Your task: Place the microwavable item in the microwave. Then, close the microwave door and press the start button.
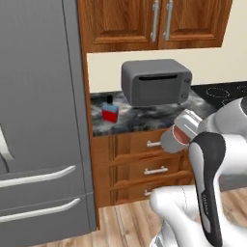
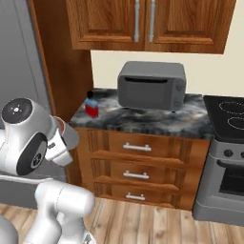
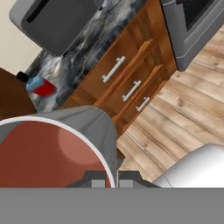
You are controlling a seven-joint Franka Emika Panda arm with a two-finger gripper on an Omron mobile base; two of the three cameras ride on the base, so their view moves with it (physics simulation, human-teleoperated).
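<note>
Nearest to me, my gripper is clamped on the rim of the cup: one fingertip sits inside the wall and one outside, and the reddish-brown inside swells across the hand view from about seven to nine o'clock. In the left base view the cup hangs tilted at the end of my wrist, in the air in front of the drawers, touching no surface. So the pick-up looks done, and I judge that everything else is still ahead: the cup has to go into the microwave, the door has to be shut and the start button pressed.

Beyond the cup, at about one o'clock in the hand view, are the three drawers of the wooden cabinet. Above them lies the dark marbled counter. On it, at about ten o'clock, stands the blue-and-red bottle, and past it, at about eleven, the grey toaster oven, which is not my goal. Off to the right is the stove. The fridge stands at the far left. I cannot place the microwave from here, so reaching it probably means turning away from this counter first.
</note>
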